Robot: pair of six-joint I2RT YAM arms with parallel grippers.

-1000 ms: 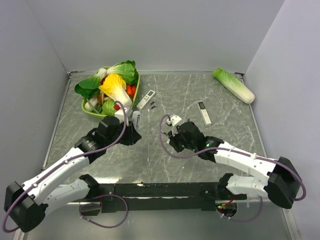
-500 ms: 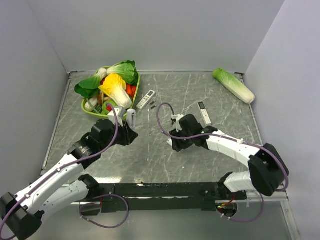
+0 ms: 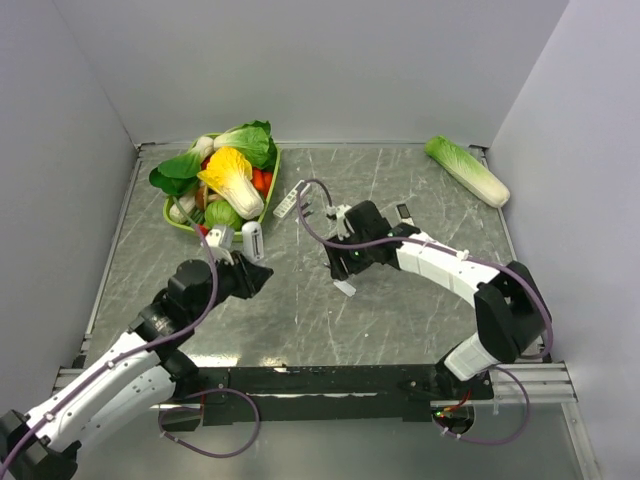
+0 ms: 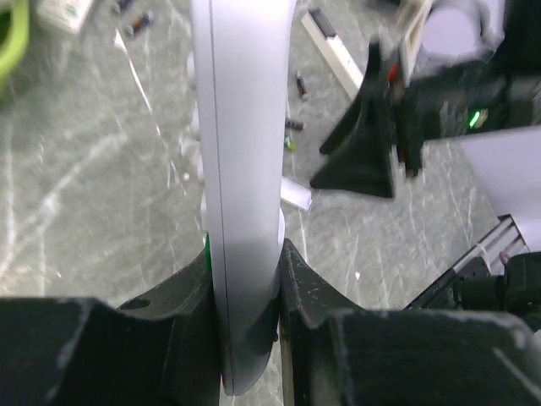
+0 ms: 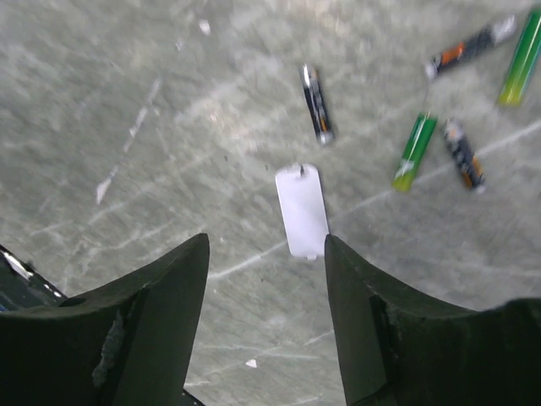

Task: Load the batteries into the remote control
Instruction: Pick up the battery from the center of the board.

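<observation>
My left gripper [image 4: 245, 271] is clamped on the remote control [image 4: 245, 152], which I see edge-on: a smooth white slab with a thin seam down its side. Further right, my right gripper [image 5: 266, 283] has its fingers apart above a small white cover [image 5: 302, 210] lying flat on the marbled table [image 5: 127, 127]. The batteries [image 5: 414, 152], slim and green or dark with orange bands, lie scattered just beyond it

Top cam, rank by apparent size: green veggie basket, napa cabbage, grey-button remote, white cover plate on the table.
1. green basket, largest
2. napa cabbage
3. grey-button remote
4. white cover plate, smallest, despite lying nearer the camera than the others
</observation>
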